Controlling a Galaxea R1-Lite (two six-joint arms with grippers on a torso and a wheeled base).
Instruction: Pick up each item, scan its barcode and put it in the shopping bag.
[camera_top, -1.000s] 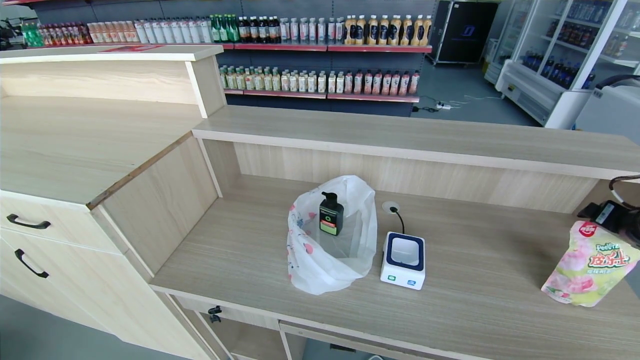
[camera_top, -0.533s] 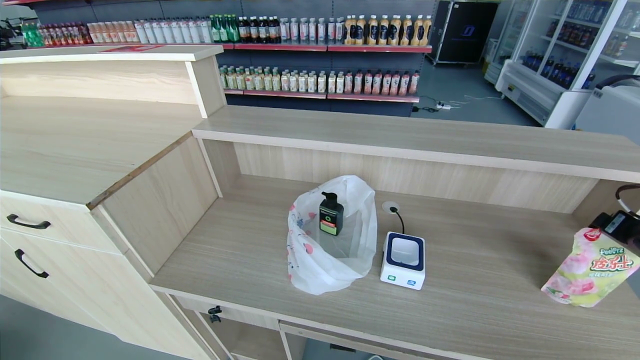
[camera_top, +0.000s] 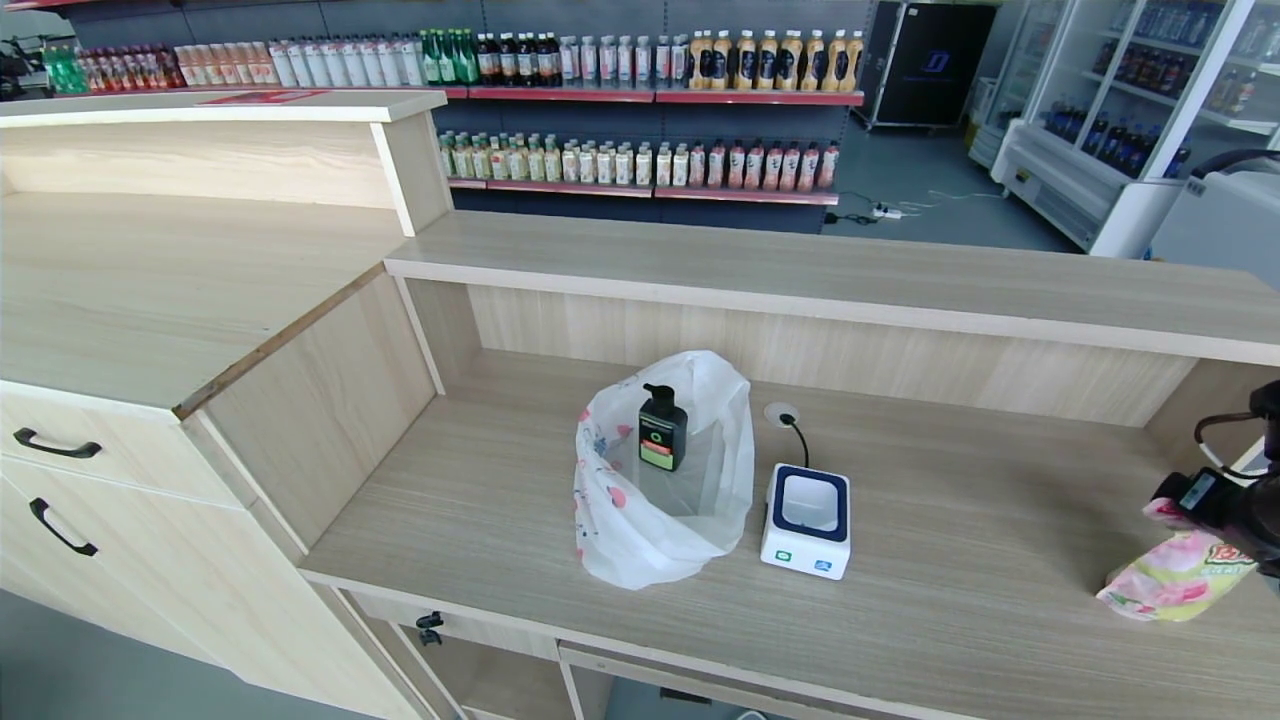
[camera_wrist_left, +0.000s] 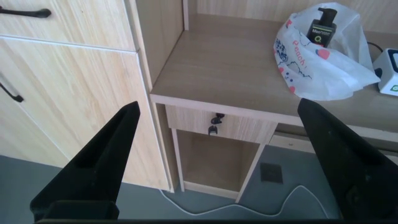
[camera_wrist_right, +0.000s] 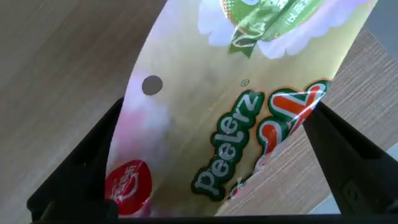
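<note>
I have the right hand (camera_top: 1212, 498) at the far right edge of the head view, low over the worktop (camera_top: 950, 610). It is open around the top end of the snack pouch (camera_top: 1178, 578). The pouch is tilted away from it, with its lower end down at the worktop surface; I cannot tell whether it rests there. In the right wrist view the pouch (camera_wrist_right: 236, 106) spans the gap between the two dark fingers (camera_wrist_right: 81, 168), printed face toward the camera, with wood grain behind it.

My left hand (camera_wrist_left: 219, 106) is held out in front of the worktop's near edge. Its fingers are spread wide apart with nothing between them. Past them, in the upper right of the left wrist view, sit the shopping bag (camera_wrist_left: 323, 68) and a corner of the scanner (camera_wrist_left: 388, 65).

In the middle of the head view the white shopping bag (camera_top: 640, 520) stands open on the worktop. A dark pump bottle (camera_top: 662, 430) stands upright inside it. The scanner (camera_top: 806, 520), a white box with a dark-rimmed window, sits just beside the bag toward frame right. Its black cable (camera_top: 795, 435) runs back to a hole in the worktop. The pouch is well apart from both.
</note>
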